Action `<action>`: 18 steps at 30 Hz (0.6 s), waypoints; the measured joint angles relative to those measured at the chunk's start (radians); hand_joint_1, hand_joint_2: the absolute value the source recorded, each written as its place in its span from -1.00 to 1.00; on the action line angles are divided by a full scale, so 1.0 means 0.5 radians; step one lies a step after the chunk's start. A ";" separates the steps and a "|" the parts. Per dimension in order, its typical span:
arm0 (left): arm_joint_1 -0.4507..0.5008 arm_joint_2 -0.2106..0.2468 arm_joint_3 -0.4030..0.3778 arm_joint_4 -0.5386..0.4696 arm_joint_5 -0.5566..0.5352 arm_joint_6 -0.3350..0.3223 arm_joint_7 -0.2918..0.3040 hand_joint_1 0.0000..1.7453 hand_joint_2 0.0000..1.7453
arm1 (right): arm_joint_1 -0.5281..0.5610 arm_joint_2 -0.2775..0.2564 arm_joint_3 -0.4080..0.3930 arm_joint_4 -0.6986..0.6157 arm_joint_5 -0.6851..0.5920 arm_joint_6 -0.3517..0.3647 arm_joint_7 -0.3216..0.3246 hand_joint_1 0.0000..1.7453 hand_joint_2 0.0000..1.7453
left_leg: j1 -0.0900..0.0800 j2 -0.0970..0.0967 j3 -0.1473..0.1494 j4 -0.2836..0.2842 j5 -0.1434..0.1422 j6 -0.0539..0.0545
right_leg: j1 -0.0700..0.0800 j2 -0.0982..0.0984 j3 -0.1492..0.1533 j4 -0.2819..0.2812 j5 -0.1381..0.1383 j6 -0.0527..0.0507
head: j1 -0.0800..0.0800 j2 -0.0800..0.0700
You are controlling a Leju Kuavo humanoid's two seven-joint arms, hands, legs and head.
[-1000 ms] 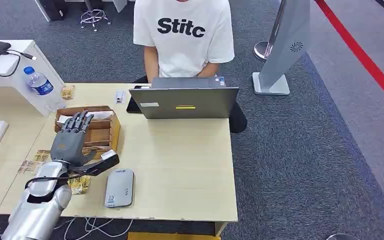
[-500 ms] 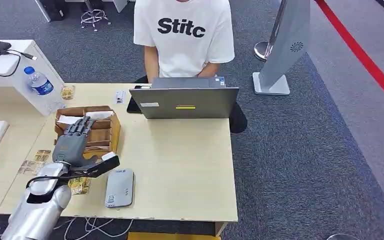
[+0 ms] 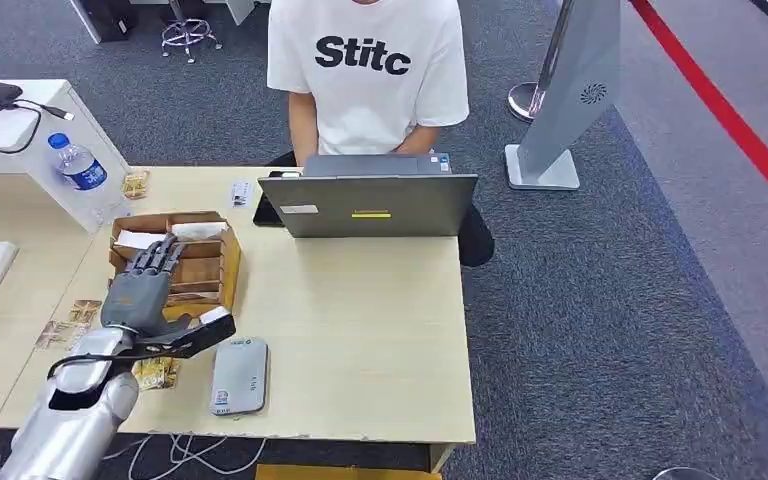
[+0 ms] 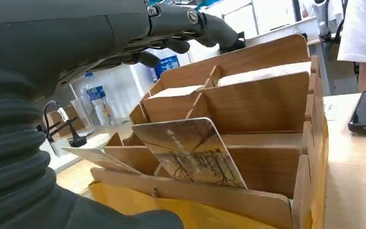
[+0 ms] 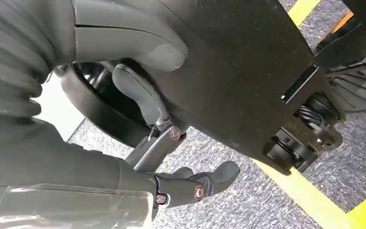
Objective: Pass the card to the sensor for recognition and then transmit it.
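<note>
1. Left robot hand (image 3: 143, 290) hovers with spread fingers, holding nothing, over the wooden slotted card box (image 3: 210, 262) near the surface's left edge.
2. Leaning upright in a slot just ahead, the picture-printed card (image 4: 190, 151) presents its upper edge.
3. Right robot hand (image 5: 171, 157) hangs slack and empty, so the left robot hand is far nearer the card.

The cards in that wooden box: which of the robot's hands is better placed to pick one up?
The left hand: it hovers open over the wooden box of cards. The right hand hangs down by the floor.
</note>
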 joint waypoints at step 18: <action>0.012 0.021 0.000 0.000 -0.005 -0.020 0.000 1.00 1.00 | 0.000 0.000 0.000 0.000 0.000 -0.001 0.001 -1.00 1.00 | 0.000 0.000 0.000 0.000 0.000 0.000 | 0.000 0.000 0.000 0.000 0.000 0.000 | 0.000 0.000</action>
